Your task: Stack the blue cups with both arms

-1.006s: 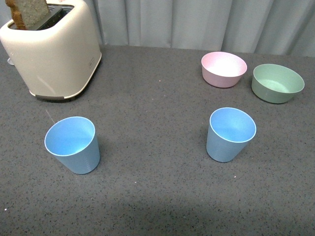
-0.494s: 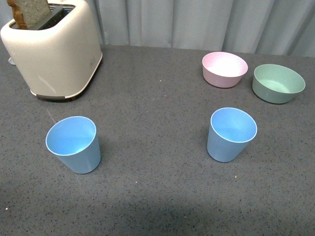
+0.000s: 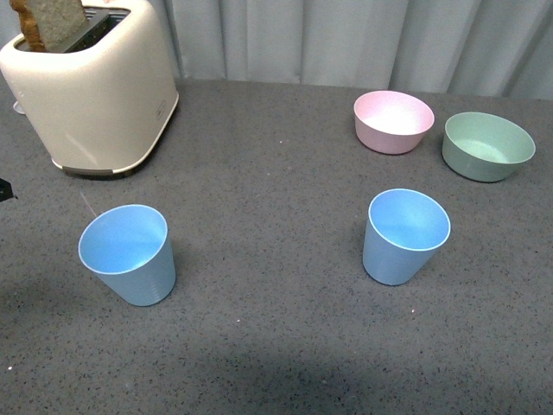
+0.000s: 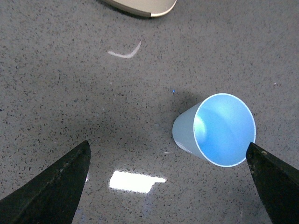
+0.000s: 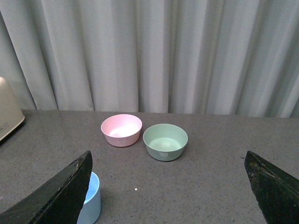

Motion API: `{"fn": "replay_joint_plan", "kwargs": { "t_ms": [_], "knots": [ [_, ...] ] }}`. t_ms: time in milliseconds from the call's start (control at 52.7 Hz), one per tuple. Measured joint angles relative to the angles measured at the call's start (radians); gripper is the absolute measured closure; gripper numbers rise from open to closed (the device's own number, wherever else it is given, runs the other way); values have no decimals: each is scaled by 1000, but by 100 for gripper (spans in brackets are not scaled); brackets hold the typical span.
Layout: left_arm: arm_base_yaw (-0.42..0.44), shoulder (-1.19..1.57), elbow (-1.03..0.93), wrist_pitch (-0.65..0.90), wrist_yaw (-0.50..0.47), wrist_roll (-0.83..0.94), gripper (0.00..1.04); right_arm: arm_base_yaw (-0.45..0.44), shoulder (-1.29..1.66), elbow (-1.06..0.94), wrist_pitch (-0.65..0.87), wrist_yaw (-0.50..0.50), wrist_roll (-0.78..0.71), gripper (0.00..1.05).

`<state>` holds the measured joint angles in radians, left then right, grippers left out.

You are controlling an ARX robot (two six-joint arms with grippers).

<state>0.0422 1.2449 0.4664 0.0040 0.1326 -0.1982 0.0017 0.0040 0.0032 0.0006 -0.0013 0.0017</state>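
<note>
Note the left gripper [image 4: 167, 145], jaws spread, newly entering at the surface's left edge over the left blue cup [image 3: 127, 253]; treat the right blue cup [image 3: 404, 236], right of centre, as ungrasped by the equally spread right gripper [image 5: 168, 154], stacking not begun.

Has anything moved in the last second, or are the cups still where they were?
A small black tip, probably part of the left arm, has come in at the front view's left edge, near the left blue cup. Nothing was taken hold of or let go. That cup, the right blue cup, the pink bowl, the green bowl and the toaster stayed put.
</note>
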Motion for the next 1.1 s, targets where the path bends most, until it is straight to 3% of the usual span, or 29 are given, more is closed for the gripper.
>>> {"fn": "replay_joint_plan", "kwargs": {
  "t_ms": [475,1025,1063,1101],
  "knots": [
    [-118,314,163,-47,16,77,7,0,0,0,0,0,0,10],
    [-137,489,246,-39,-15,62,7,0,0,0,0,0,0,10],
    [-137,493,250,-43,-23,61,8,0,0,0,0,0,0,10],
    [-137,500,260,-51,-24,54,17,0,0,0,0,0,0,10]
  ]
}}
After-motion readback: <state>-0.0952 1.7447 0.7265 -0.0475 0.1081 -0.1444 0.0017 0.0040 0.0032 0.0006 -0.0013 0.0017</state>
